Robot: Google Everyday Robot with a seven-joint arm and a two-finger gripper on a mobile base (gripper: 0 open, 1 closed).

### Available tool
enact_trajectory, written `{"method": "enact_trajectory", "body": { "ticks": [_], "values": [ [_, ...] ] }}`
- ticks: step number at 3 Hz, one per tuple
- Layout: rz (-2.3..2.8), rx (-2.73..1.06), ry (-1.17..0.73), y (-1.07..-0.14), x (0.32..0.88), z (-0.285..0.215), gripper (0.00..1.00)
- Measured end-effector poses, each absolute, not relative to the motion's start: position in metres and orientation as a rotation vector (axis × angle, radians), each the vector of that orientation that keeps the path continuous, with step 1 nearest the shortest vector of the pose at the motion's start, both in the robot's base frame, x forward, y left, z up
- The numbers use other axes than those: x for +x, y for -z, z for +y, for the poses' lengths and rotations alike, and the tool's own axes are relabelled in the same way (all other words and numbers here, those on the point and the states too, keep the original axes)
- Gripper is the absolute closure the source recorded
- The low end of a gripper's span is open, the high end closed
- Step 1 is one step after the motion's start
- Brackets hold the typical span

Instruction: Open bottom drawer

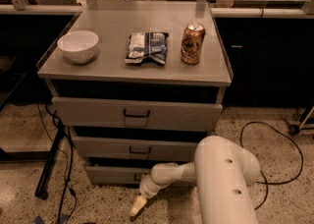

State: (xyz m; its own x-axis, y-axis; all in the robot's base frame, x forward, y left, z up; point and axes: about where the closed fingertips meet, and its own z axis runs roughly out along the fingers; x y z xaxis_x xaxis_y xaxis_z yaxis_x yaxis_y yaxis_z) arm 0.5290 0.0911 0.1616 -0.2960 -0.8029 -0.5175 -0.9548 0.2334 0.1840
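We see a speckled floor (29,134) with black cables (274,144) around a grey metal cabinet (216,78). On its top, a white bowl (77,46) sits near the left edge, a crumpled snack bag (146,47) at the centre and a drink can (192,43) towards the right edge. The bottom drawer (110,174) lies lowest under the front edge, beneath two taller drawer fronts (93,112). Our white arm (221,174) reaches across it, and the gripper (138,205) hangs just below its front, near the floor. We cannot tell whether the gripper is released or clenched.
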Motion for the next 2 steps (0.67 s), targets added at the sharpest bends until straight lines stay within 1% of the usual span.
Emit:
{"method": "enact_trajectory", "body": {
  "ticks": [1,2],
  "values": [
    [2.236,-1.641,-0.736,-0.1672,0.5054,0.0816,0.0],
    [2.236,-1.641,-0.736,-0.1672,0.5054,0.0816,0.0]
  ]
}}
